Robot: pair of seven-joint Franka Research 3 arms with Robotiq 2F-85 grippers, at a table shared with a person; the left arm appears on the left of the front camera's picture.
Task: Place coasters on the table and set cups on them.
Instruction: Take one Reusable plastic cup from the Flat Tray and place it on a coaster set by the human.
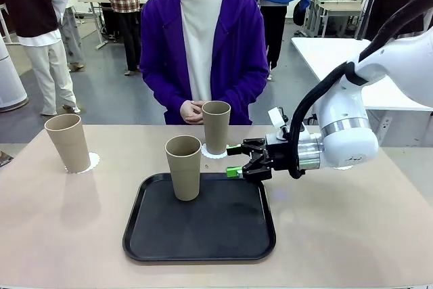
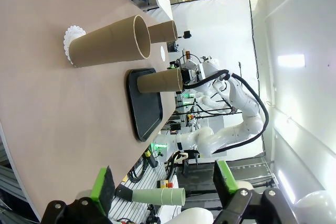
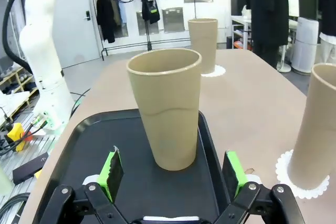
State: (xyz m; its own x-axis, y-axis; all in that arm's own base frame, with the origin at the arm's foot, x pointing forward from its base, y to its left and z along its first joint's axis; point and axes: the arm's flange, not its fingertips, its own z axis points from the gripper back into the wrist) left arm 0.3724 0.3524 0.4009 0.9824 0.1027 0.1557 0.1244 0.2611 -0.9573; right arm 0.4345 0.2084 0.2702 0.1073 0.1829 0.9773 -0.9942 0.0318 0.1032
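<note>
Bench: large beige matte bench [image 1: 61,221] with rounded corners, carrying all items; a person stands at its far edge with hands clasped.
Tray: black rounded plastic tray [image 1: 203,235] at bench centre; it holds one cup, otherwise bare.
Cup on tray: tall tapered tan-brown matte tumbler [image 1: 183,167], upright, empty, no coaster beneath it. This is judged the remaining item.
Cup at left: matching tumbler [image 1: 67,142] upright on a white scalloped paper doily [image 1: 90,162], well apart from the tray.
Cup at far centre: matching tumbler [image 1: 216,126] upright on a second doily [image 1: 214,153], just beyond the tray rim.
Handling: judged light, rigid, slightly grippy; the tall form may tip. Best held across the mid-wall, below the wider rim.
Right claw: right claw [image 1: 233,160] released, jaws wide, level with the tray cup and just beside it; green pads [image 3: 112,169] point toward it without touching.
Left claw: left claw [image 2: 163,192] released, grasping nothing, well away from the cups.
</note>
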